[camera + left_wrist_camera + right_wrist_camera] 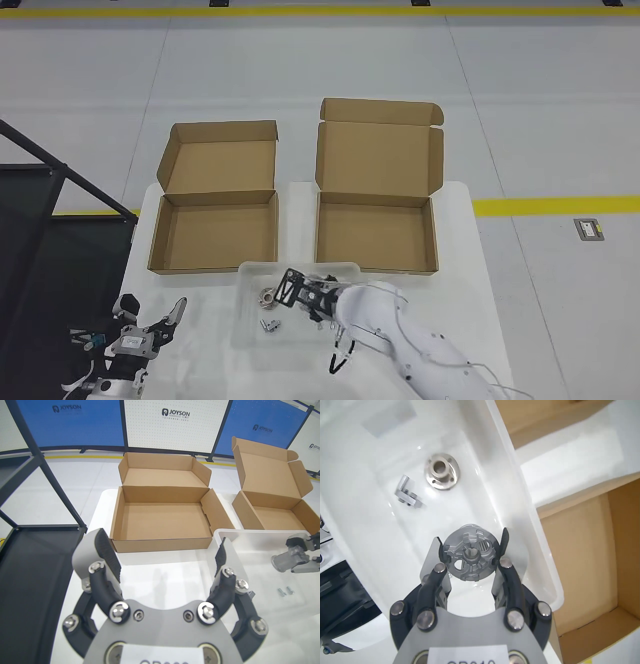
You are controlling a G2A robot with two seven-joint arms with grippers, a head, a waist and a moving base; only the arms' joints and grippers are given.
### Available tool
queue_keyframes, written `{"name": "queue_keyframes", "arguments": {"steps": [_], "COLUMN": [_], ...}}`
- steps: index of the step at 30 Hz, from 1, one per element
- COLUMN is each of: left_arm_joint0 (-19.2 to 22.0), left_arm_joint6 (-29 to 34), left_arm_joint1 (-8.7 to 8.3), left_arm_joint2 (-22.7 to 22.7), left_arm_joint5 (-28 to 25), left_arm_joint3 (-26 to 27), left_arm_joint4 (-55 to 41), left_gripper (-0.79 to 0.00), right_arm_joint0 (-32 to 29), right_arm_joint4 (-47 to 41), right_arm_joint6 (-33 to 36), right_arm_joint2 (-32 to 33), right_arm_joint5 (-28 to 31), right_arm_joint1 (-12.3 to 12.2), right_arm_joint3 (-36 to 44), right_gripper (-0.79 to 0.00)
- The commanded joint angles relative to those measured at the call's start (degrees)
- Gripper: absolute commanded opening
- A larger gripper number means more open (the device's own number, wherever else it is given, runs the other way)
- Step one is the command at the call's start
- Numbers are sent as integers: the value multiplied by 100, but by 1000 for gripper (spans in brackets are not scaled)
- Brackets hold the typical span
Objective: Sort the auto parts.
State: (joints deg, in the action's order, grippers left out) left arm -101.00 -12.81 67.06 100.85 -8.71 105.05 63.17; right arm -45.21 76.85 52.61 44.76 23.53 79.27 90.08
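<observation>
the round metal part [471, 556] is clamped between the fingers of the right gripper [472, 546], inside the clear tray [520, 482]. the left gripper [162, 550] hangs wide open over the table beside the tray. the right arm would do best to lift straight up until the part clears the tray's wall, then lower it well into a cardboard box [375, 235] before letting go.

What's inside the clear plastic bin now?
A round flanged metal hub and small silver fasteners on the bin floor; the right hand grips a grey toothed metal wheel there. Floor beneath the wheel is hidden.
</observation>
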Motion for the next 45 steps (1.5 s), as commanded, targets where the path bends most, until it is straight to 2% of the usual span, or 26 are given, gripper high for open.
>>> {"name": "queue_keyframes", "arguments": {"steps": [1,7,11,15,19,22,25,27,38,40,45], "left_arm_joint0": [0,0,0,0,0,0,0,0,0,0,0], "left_arm_joint6": [0,0,0,0,0,0,0,0,0,0,0], "left_arm_joint1": [0,0,0,0,0,0,0,0,0,0,0], "left_arm_joint2": [0,0,0,0,0,0,0,0,0,0,0], "left_arm_joint5": [0,0,0,0,0,0,0,0,0,0,0], "left_arm_joint3": [0,0,0,0,0,0,0,0,0,0,0], "left_arm_joint4": [0,0,0,0,0,0,0,0,0,0,0], "left_gripper": [0,0,0,0,0,0,0,0,0,0,0], "right_arm_joint0": [-180,-607,-537,-115,504,972,1324,1512,1536,1436,1660], "right_arm_joint4": [86,406,694,714,797,558,307,369,366,317,-32], "right_arm_joint6": [-24,-345,-457,-663,-727,-942,-1400,-1467,-1461,-1609,-1674], "right_arm_joint2": [212,911,1139,1231,1119,1057,921,851,840,774,626], "right_arm_joint5": [219,484,169,-244,-639,-763,-739,-817,-816,-587,-702], "right_arm_joint1": [-81,-268,-279,-216,-105,-9,92,137,144,147,280], "right_arm_joint3": [642,1983,2137,1532,453,-511,-1259,-1649,-1680,-1665,-2367], "right_gripper": [-785,-785,-785,-785,-785,-785,-785,-785,-785,-785,-785]}}
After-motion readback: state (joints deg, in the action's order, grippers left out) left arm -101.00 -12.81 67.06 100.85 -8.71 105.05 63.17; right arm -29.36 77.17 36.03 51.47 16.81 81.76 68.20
